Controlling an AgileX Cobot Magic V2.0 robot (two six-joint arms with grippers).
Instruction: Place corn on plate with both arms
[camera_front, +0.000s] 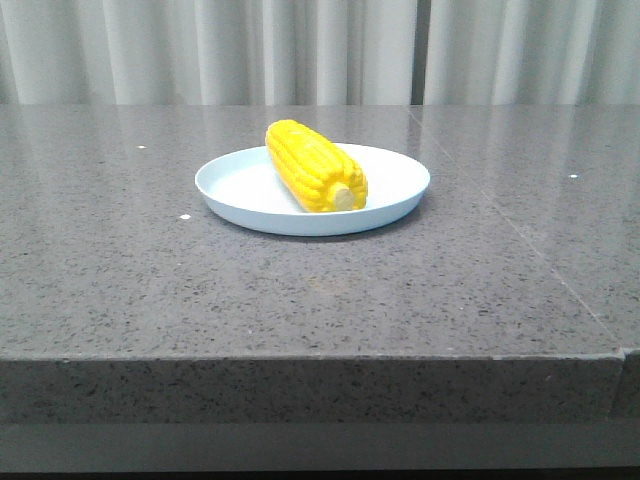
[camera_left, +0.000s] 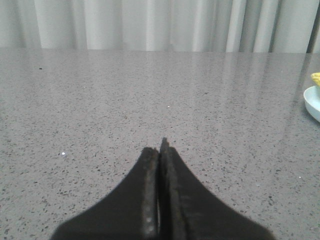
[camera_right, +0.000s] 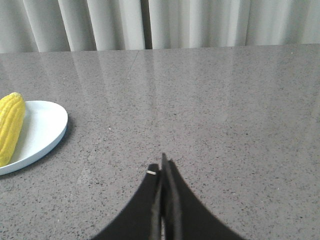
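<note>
Speckled grey stone table (camera_front: 300, 300) is showing a polished sheen; smooth, glossy plate (camera_front: 395, 195) is holding bumpy-kerneled corn (camera_front: 312, 163); matt black grippers; pale cloth curtain (camera_front: 300, 50) is hanging pleated.

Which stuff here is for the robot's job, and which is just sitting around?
For the job:
- corn, lying on the plate
- plate
- left pincer, shut, holding nothing
- right pincer, shut, holding nothing

Just there:
- grey speckled table
- pale curtain behind it
</note>
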